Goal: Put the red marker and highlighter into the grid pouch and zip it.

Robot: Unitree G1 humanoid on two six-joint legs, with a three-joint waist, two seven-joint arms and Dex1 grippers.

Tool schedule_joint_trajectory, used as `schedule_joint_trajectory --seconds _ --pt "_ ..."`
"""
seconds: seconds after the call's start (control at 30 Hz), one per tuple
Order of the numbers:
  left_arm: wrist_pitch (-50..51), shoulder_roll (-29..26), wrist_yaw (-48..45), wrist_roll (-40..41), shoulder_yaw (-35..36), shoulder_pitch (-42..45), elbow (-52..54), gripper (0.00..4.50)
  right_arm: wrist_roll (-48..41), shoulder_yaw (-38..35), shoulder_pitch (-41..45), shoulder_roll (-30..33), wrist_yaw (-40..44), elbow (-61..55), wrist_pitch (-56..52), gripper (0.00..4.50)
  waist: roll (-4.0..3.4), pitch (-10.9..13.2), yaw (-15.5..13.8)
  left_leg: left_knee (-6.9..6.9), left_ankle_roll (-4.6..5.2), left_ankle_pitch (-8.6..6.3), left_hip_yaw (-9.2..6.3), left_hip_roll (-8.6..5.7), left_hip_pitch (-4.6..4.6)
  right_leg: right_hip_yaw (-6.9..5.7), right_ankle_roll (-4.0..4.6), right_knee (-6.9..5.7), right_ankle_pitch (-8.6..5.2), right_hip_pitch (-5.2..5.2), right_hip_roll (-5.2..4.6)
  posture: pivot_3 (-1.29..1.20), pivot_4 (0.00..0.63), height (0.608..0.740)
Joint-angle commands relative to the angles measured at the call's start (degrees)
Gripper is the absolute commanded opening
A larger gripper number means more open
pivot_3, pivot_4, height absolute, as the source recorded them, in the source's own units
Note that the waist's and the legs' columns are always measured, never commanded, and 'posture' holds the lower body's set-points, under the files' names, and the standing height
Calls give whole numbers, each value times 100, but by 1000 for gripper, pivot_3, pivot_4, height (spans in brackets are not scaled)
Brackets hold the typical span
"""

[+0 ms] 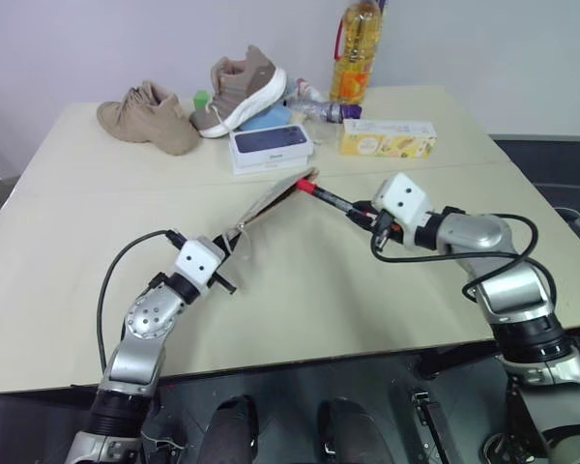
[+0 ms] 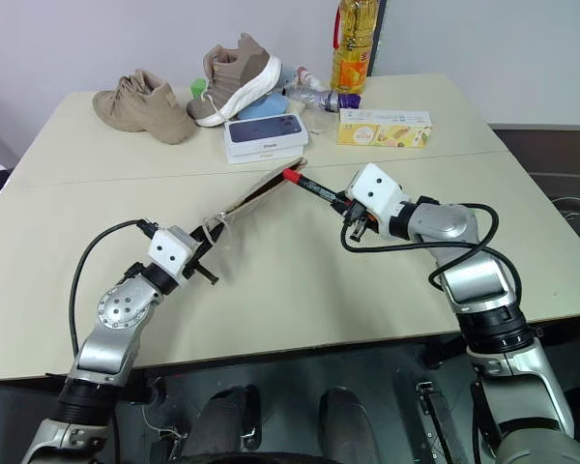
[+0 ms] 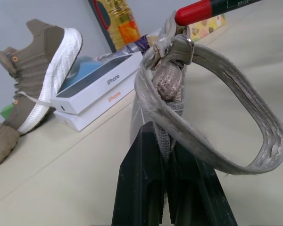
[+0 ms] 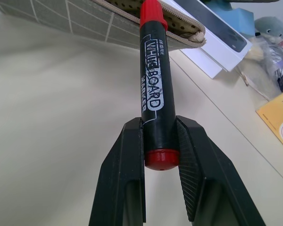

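My left gripper (image 1: 228,251) is shut on a lower corner of the grid pouch (image 1: 271,203) and holds it up off the table, tilted, with its mouth open. A grey loop strap (image 3: 254,122) hangs from the pouch near the left fingers (image 3: 146,188). On the right, my right gripper (image 4: 160,136) is shut on the black barrel of the red marker (image 4: 153,89). The marker (image 1: 329,198) points toward the pouch, and its red cap meets the open zip edge at the pouch's far end. Whether the cap is inside, I cannot tell. The highlighter is out of view.
At the back of the table lie two tan shoes (image 1: 150,116), stacked phone boxes (image 1: 271,147), an oil bottle (image 1: 356,48), a yellow carton (image 1: 387,137) and a small plastic bottle (image 1: 319,106). A seam (image 1: 126,186) runs across the table.
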State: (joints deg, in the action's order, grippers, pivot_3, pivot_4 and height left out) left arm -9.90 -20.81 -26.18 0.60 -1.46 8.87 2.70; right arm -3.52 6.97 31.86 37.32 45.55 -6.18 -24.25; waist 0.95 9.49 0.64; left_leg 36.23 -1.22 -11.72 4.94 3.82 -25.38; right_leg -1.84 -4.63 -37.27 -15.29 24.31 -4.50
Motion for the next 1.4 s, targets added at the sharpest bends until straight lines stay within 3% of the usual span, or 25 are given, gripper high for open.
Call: schedule_joint_trajectory --seconds 0.03,0.3,0.47,0.67,0.7,0.87,1.03,1.1,1.2,1.4 --pt "-209 -76 -127 46 -52 -24 288 0 182 105 72 176 103 -173 287 402 0 0 0 0 0 0 0 0 0 0 0 0 0 0 0 0 150 736" --pt "-328 -527 -958 280 -247 -159 485 0 989 705 124 864 664 -64 2129 402 0 0 3 -2 0 0 2 0 0 0 0 3 -1 1 0 0 150 736" --pt "-300 -875 -1856 552 -595 -29 553 0 1335 1050 333 941 976 196 3465 402 0 1 8 0 -1 0 3 0 1 1 3 3 -2 0 0 0 150 736" --pt "-397 -844 -2047 459 -722 256 306 0 1430 1064 331 827 1062 400 3728 402 0 1 -3 8 -2 1 4 0 0 2 3 3 -2 -4 0 0 150 736" --pt "-431 -833 -2008 399 -717 279 233 0 1369 981 303 847 1069 398 3610 1411 0 1 -3 9 -2 1 5 0 0 3 2 2 -2 -4 0 0 150 736" --pt "-527 -661 -1655 148 -697 286 -59 0 350 129 -129 792 1059 -22 2093 3777 0 1 -22 11 -2 2 3 0 1 3 2 2 -1 -7 0 0 150 736" --pt "-556 -191 -950 -243 -746 343 -320 0 -1003 -1207 -634 694 734 -297 62 3777 0 0 -92 24 -2 2 0 0 2 2 3 0 0 -15 -3 0 150 736" --pt "-575 -10 -728 -392 -809 385 -420 0 -1034 -1578 -603 619 252 134 -435 3777 0 0 -95 31 -2 1 -2 0 3 3 9 -4 0 -17 -3 0 150 736" --pt "-597 190 -551 -537 -940 441 -535 0 -869 -1931 -511 492 -617 804 -1072 4464 0 0 -121 49 -2 1 -7 0 4 2 25 -6 -4 -25 -3 0 150 736" --pt "-594 453 -350 -677 -1086 543 -627 0 -218 -2346 -230 5 -2794 1665 -1868 4464 -3 -1 -129 67 -1 1 -4 0 -5 4 20 -7 1 -27 -6 0 150 736"
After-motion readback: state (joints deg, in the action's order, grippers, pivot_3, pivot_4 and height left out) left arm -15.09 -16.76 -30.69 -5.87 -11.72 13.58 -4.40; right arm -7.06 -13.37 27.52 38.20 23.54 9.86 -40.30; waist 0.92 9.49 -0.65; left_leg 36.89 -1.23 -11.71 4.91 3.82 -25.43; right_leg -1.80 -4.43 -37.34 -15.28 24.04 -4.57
